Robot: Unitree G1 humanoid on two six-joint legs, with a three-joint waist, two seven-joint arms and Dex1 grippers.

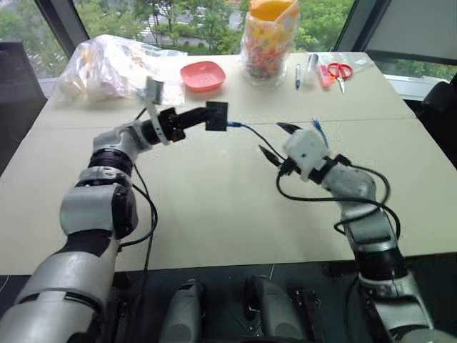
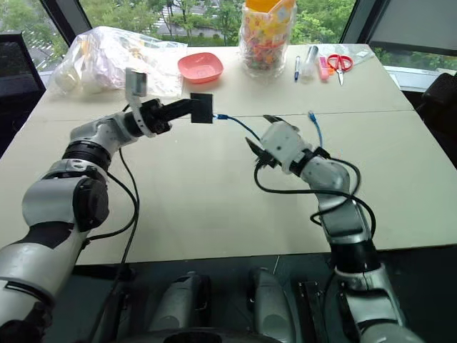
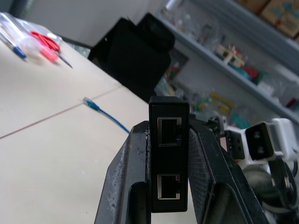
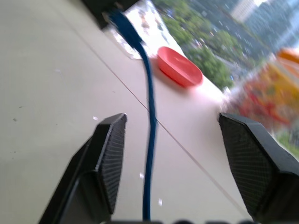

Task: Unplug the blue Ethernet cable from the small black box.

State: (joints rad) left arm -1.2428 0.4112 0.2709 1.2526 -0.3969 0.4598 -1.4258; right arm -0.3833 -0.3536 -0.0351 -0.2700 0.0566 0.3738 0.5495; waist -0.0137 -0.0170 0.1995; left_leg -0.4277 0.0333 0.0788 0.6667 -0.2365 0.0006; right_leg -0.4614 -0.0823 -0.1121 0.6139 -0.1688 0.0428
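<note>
Currently the small black box (image 3: 168, 161) was pinched between left gripper (image 1: 198, 117) fingers; the blue Ethernet cable (image 4: 149, 121) was run untouched between spread right gripper (image 4: 187, 163) fingers.

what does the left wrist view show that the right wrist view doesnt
Left wrist view: the box clamped between the left gripper fingers, two ports facing the camera, plus scissors, a pen and shelves.

Right wrist view: the right gripper fingers spread wide with the cable running between them, untouched, and the red bowl.

Both: the blue cable and the table.
</note>
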